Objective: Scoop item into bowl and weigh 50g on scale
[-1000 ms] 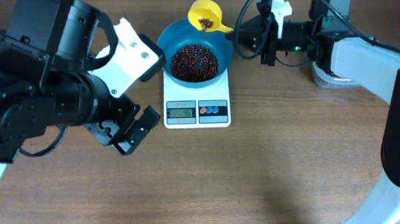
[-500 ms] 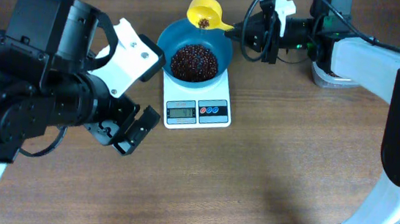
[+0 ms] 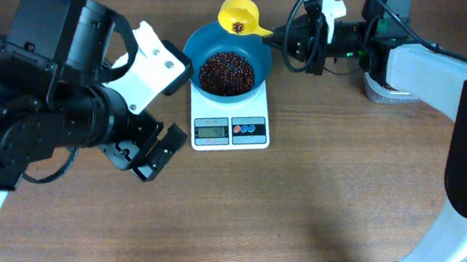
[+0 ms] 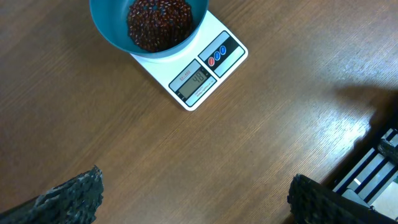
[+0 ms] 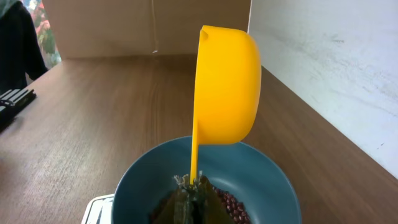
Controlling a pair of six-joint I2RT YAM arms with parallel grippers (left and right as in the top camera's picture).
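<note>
Yellow plastic is sitting clamped in the right hand (image 3: pixel 287 41): it is gripping the scoop (image 3: pixel 238 15) by its handle, tilting it over the teal bowl's (image 3: pixel 262 58) far rim. The bowl, holding a mound of beans (image 3: pixel 226 72), is resting on the scale (image 3: pixel 254 138) on the table (image 3: pixel 321 200). Topping-up seems to be under way; the next move is probably calling for a slow trickle while watching the display (image 3: pixel 212 130). The left hand (image 3: pixel 149 155) is hovering near the scale, spread wide, empty.

A brown wood-grain table (image 3: pixel 323 183) meets a white wall (image 5: pixel 336 56) and perhaps a cardboard panel (image 5: pixel 149 28).
</note>
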